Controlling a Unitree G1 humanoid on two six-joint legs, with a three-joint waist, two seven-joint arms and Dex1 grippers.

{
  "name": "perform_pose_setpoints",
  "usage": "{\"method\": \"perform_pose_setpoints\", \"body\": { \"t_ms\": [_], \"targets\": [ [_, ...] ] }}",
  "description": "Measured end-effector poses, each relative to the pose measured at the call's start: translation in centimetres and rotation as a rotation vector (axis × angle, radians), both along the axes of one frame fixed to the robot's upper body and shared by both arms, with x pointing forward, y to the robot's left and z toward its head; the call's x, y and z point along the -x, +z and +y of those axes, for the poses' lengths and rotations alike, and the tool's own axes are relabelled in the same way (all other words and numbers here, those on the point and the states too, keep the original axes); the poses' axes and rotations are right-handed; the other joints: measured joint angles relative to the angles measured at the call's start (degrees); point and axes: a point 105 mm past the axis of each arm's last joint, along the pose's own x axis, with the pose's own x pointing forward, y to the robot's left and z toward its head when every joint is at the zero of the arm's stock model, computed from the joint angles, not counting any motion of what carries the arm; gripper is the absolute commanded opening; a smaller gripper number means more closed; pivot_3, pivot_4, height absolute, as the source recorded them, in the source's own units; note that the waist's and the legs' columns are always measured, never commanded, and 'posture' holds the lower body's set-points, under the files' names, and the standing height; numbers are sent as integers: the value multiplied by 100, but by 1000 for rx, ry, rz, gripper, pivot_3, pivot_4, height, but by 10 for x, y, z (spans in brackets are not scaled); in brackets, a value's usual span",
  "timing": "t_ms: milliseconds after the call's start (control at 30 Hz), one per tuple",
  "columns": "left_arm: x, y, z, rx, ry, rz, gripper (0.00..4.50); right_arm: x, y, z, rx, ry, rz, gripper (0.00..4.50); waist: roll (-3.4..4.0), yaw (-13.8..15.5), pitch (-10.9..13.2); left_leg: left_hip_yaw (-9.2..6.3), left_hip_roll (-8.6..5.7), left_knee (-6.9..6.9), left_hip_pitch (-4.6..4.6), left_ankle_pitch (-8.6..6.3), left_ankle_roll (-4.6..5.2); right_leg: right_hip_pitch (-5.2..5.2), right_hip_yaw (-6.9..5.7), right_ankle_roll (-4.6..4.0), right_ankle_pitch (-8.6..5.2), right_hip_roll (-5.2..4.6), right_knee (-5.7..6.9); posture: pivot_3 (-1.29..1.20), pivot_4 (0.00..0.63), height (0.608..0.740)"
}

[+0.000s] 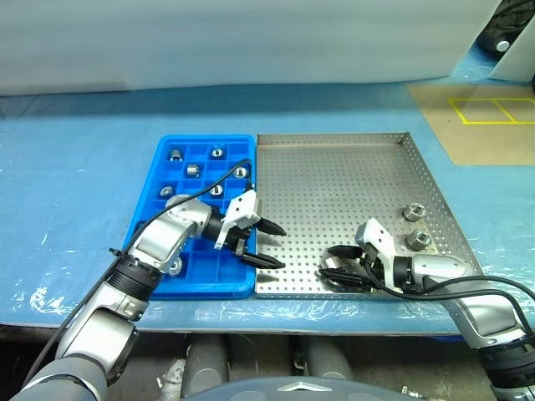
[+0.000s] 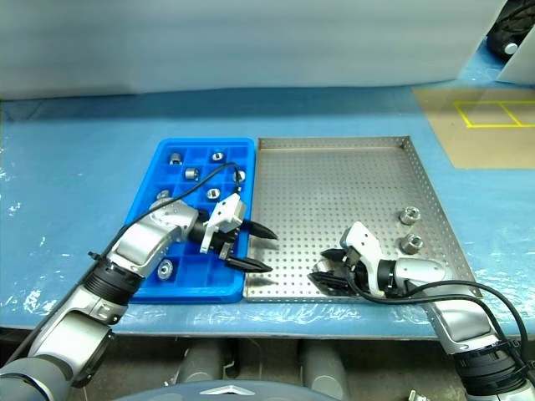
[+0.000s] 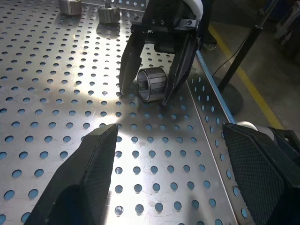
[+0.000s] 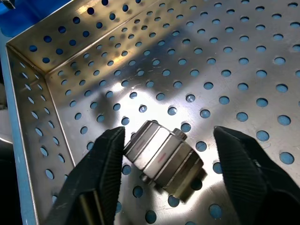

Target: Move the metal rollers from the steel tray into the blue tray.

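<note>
The steel tray [image 1: 334, 167] lies to the right of the blue tray [image 1: 201, 291], the two side by side. My right gripper [image 1: 328, 261] is low over the steel tray's near edge. It is open, and its fingers straddle a metal roller [image 4: 164, 157] that lies on its side. One finger touches the roller and the other stands a little off it. Two more rollers [image 1: 412, 211] [image 1: 418, 241] stand near the steel tray's right rim. Several rollers [image 1: 193, 170] sit in the blue tray's compartments. My left gripper [image 1: 282, 248] is open and holds nothing, hovering over the seam between the trays and pointing right.
Both trays rest on a table covered in blue plastic sheeting [image 1: 75, 167]. A brown board with yellow tape [image 1: 485, 117] lies at the back right. Black cables [image 1: 201, 192] run along both arms. The table's front edge is just in front of the trays' near rims.
</note>
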Motion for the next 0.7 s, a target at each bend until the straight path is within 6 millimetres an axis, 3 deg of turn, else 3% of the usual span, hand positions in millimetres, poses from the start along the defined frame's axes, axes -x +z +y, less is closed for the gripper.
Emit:
{"method": "perform_pose_setpoints", "body": {
  "t_ms": [167, 300, 467, 700],
  "targets": [
    [0, 0, 0, -3, 1, -2, 3769, -1, 0, 1, -9, 1, -5, 1746, 0, -1, 0, 0, 0, 0, 0, 0, 0, 0, 0, 0, 0, 0, 0, -214, 150, 740],
    [-1, 0, 3, -10, 5, -3, 3769, -7, 3, 2, -15, -7, -18, 1746, 0, -1, 0, 0, 0, -2, 1, 0, 0, 0, 0, 0, 0, 0, 0, -201, 150, 740],
    [-3, 2, 12, -34, 20, -10, 3769, -23, 20, 13, -33, 1, -86, 1746, 1, -8, 0, 1, 1, -4, 2, 1, -2, -2, 0, 0, 0, 1, 2, -179, 150, 740],
    [-22, 32, 37, -33, 106, -103, 3769, -46, 56, 35, -114, 53, -177, 1746, 2, 36, 0, 1, 1, -7, 1, 3, -5, -3, -1, -2, 0, 2, 3, -100, 150, 740]
  ]
}}
